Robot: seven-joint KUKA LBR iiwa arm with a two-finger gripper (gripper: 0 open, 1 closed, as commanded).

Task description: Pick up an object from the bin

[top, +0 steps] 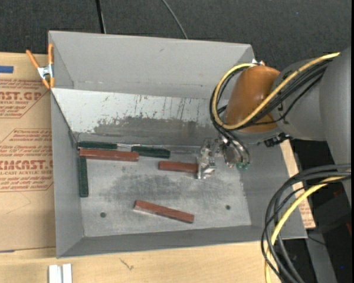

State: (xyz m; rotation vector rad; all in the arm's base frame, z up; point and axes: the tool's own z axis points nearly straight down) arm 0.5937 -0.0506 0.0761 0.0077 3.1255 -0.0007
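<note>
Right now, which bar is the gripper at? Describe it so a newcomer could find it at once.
Look in the grey bin, on the right of its floor, where the gripper hangs. The short red-brown bar lies flat with its right end at the gripper. It is the shortest of its colour: the long red-brown bar lies further left, the slanted red-brown bar alone in front.

Red bar [176, 166]: rt end hidden by claw [205, 170].
</note>
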